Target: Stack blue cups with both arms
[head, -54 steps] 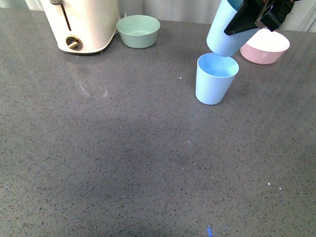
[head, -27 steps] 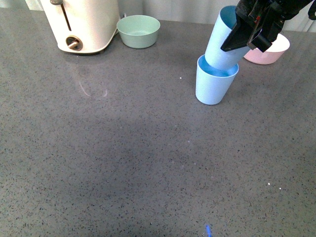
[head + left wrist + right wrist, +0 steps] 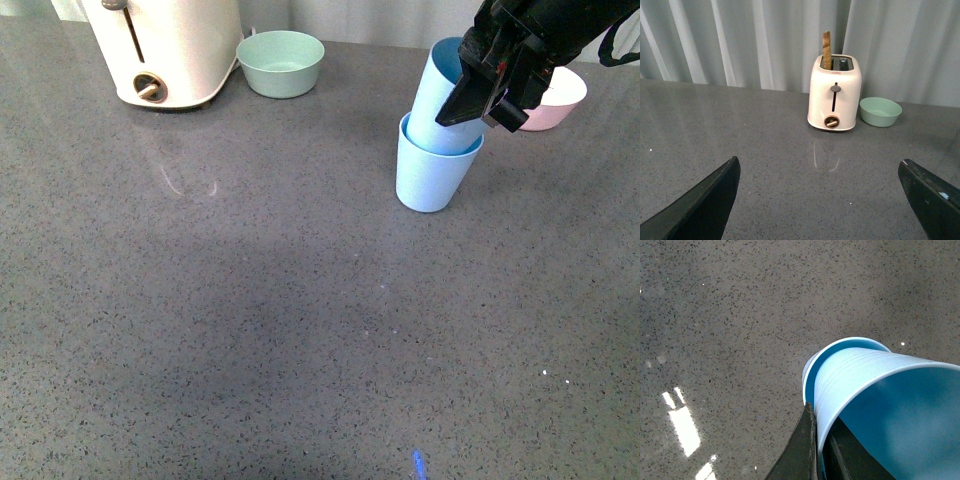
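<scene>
Leaning out of the lower blue cup [image 3: 428,180], the upper blue cup [image 3: 438,100] is sitting with its base down inside the other's mouth and its rim tipping away toward the back of the counter. The lower one is standing upright on the grey countertop [image 3: 250,320], right of centre in the front view. The right gripper [image 3: 470,95] is pinching the upper cup's wall at the rim – in the right wrist view one dark finger [image 3: 802,450] is lying along the outside of the cup [image 3: 875,395], with the lower cup's rim [image 3: 812,367] ringing it. A pink bowl [image 3: 562,92] is showing just behind that arm. Well apart to the left, a pale green bowl [image 3: 282,62] is sitting beside a cream toaster [image 3: 170,50], which is holding a slice of toast [image 3: 826,50]. The left gripper [image 3: 817,200] is hanging over bare counter – its fingers [image 3: 705,205] are spreading wide around nothing.
</scene>
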### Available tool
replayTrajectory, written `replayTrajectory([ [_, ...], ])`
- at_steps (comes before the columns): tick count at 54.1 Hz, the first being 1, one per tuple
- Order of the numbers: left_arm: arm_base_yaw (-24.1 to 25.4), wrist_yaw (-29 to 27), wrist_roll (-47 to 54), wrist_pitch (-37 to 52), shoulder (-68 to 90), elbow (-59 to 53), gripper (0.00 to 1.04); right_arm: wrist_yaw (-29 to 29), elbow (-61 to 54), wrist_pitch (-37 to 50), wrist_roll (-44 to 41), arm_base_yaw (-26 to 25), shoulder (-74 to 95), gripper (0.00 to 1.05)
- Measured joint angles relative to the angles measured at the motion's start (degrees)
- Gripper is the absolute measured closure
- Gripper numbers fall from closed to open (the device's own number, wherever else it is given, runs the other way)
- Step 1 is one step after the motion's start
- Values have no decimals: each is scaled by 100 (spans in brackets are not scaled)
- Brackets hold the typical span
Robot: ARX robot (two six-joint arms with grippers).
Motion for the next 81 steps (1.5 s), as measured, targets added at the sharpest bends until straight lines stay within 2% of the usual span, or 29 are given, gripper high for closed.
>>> replayTrajectory([
  [4,0,0,0,0,0,0,9,7,0,0,-11,7,2,101],
  [9,0,0,0,0,0,0,9,28,4,0,-9,11,2,88],
  [25,0,0,0,0,0,0,9,17,48,0,46,-15,-24,44],
  [27,0,0,0,0,0,0,9,-55,77,46,162,-63,-72,36],
  [38,0,0,0,0,0,0,9,-426,-85,643,850,-431,-737,7],
  [43,0,0,0,0,0,0,9,-592,-535,1274,1268,-702,-1298,9],
  [52,0,0,0,0,0,0,9,-452,-1705,2664,2122,-1141,-2267,9],
  [56,0,0,0,0,0,0,9,-337,-2474,3447,2758,-1322,-2844,9],
  [58,0,0,0,0,0,0,9,-337,-2586,3508,2922,-1346,-2973,9],
  [60,0,0,-2,0,0,0,9,48,-2761,3904,3174,-1305,-3073,12],
  [62,0,2,0,0,0,0,9,957,-3230,5001,3683,-1244,-3228,20],
  [65,0,-2,2,0,0,0,9,1668,-3963,6218,4183,-1226,-3440,33],
  [71,0,0,0,0,0,0,9,1770,-4846,7003,4511,-1290,-3807,50],
  [81,0,0,0,0,0,0,9,1703,-5845,7381,4664,-1392,-4400,80],
])
